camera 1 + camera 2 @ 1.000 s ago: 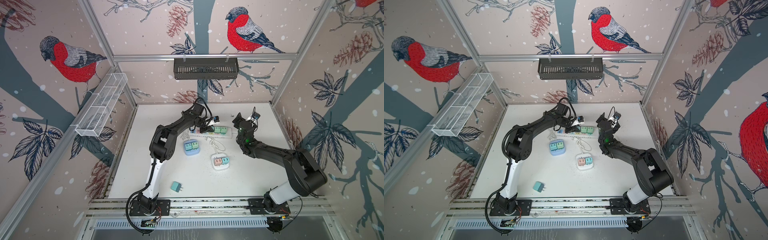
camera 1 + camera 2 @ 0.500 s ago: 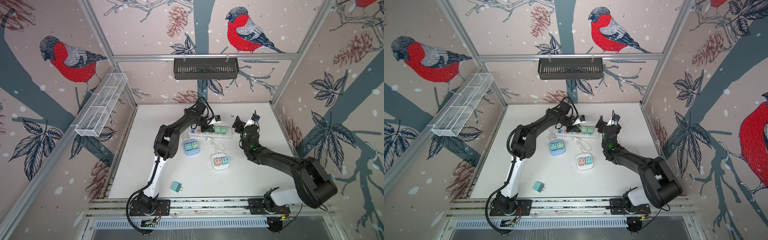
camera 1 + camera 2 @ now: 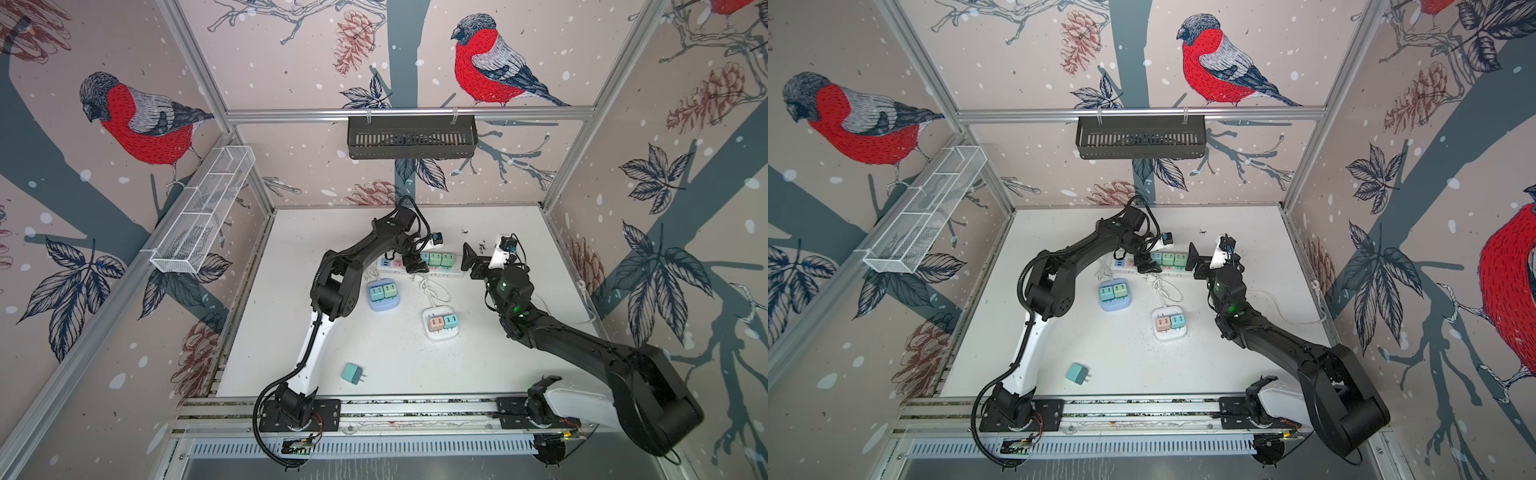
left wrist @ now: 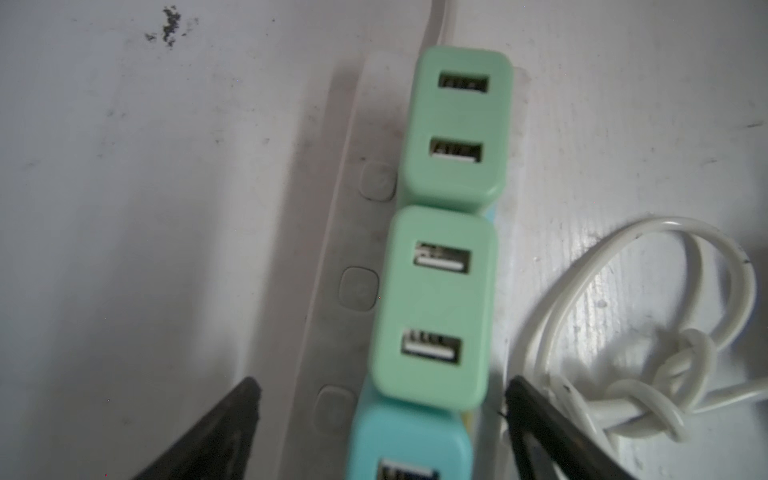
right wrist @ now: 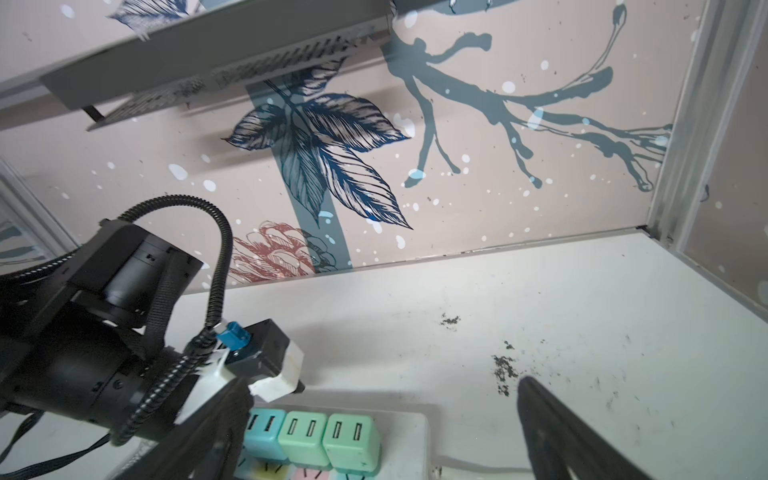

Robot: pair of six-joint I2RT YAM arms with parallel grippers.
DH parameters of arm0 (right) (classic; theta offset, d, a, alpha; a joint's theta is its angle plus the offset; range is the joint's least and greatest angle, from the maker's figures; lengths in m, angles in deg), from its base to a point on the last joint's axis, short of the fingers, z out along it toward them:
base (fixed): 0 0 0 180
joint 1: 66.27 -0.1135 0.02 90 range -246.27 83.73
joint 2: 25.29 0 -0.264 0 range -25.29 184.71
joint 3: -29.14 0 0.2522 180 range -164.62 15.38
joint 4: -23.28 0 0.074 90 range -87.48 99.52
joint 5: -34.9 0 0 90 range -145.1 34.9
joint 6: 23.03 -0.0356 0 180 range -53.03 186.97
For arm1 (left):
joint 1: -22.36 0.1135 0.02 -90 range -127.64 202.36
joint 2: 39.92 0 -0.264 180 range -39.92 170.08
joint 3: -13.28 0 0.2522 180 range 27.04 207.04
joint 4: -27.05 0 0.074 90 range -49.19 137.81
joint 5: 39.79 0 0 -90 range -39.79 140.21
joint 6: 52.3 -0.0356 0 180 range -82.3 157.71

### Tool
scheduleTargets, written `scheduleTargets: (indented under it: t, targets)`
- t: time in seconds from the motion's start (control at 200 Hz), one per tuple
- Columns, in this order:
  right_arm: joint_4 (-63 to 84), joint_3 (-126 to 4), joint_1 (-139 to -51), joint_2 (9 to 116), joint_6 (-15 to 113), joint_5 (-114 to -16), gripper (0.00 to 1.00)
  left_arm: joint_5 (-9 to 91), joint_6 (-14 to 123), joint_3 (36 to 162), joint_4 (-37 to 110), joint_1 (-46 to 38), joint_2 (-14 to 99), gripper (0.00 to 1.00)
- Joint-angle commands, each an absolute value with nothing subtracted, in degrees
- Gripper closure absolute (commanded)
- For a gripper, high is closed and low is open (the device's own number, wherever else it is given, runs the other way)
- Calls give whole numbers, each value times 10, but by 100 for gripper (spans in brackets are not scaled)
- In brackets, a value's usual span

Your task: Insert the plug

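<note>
The left claw (image 4: 383, 386) stands released, its fingers (image 4: 216, 436) either side of the blue plug (image 4: 411, 440) with clear gaps. We judge no grip is needed, since the plug sits seated in the power strip (image 4: 332, 249) in the counter's (image 3: 415, 365) far half, just beside two green plugs (image 4: 436, 307). The right claw (image 5: 384, 386), also released and empty, hovers by the strip's right end, perhaps to steady it. The plug's ports face up, and its face's longer side runs along the strip.

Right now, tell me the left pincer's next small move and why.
Probably lift the left pincer straight up: it stands open astride the blue plug, which looks seated in the power strip beside two green plugs; a loose teal plug lies on the table.
</note>
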State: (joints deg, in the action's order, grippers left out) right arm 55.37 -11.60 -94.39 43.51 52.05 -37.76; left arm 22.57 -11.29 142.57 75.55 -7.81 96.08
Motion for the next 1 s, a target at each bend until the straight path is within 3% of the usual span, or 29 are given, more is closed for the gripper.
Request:
scheduleTargets:
  t: [0.0, 0.165, 0.28, 0.43, 0.58, 0.725, 0.811, 0.996]
  targets:
    - [564, -108, -949, 415, 533, -402, 0, 243, -82, 1389, 666, -76, 888, 2]
    - [531, -107, -971, 391, 543, -409, 0, 213, -7, 1221, 463, -70, 740, 2]
    - [505, -115, -1001, 389, 550, -401, 0, 245, 68, 1071, 309, -59, 623, 2]
    - [471, -130, -1054, 391, 547, -394, 1, 355, 201, 890, 136, -43, 473, 2]
    - [426, -160, -1128, 421, 537, -393, 8, 543, 345, 681, -72, -31, 354, 2]
    - [385, -191, -1200, 462, 532, -371, 12, 558, 478, 588, -100, 12, 289, 2]
    - [357, -213, -1236, 497, 532, -360, 14, 560, 489, 571, -82, 16, 280, 2]
    - [349, -244, -1305, 564, 507, -358, 18, 683, 503, 538, -64, 19, 266, 2]
